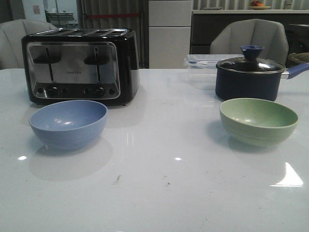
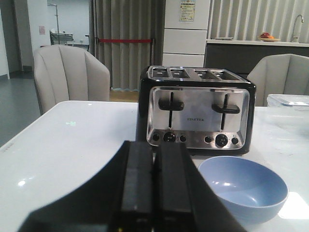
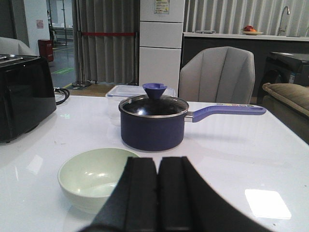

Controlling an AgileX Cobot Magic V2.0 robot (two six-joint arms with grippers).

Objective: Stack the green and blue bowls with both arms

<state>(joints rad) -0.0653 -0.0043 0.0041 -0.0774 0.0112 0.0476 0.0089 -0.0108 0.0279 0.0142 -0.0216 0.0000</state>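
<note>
- Pale periwinkle-blue matte round bowl (image 1: 68,123): lower left of the front frame, upright on the glossy white table (image 1: 159,193), empty, mouth up. Just in front of the black and chrome four-slot toaster (image 1: 79,65); a narrow strip of table shows between them.
- Pale sage-green matte round bowl (image 1: 258,121): right of the front frame, upright, empty. Near and in front of the dark navy saucepan with glass lid and blue knob (image 1: 248,75); not touching it.
- The two bowls sit well apart, at about the same height in the frame, with bare table between them.
- Clear plastic lidded container (image 1: 203,62): behind the saucepan, to its left.
- Neither arm shows in the front frame.
- Left gripper (image 2: 154,193): bottom centre of the left wrist frame, its two black fingers slightly apart, nothing between them. Blue bowl lies at lower right of that frame, apart from the fingers.
- Right gripper (image 3: 157,198): bottom centre of the right wrist frame, fingers slightly apart, holding nothing. Green bowl lies at lower left, partly hidden by the left finger; contact cannot be told.
</note>
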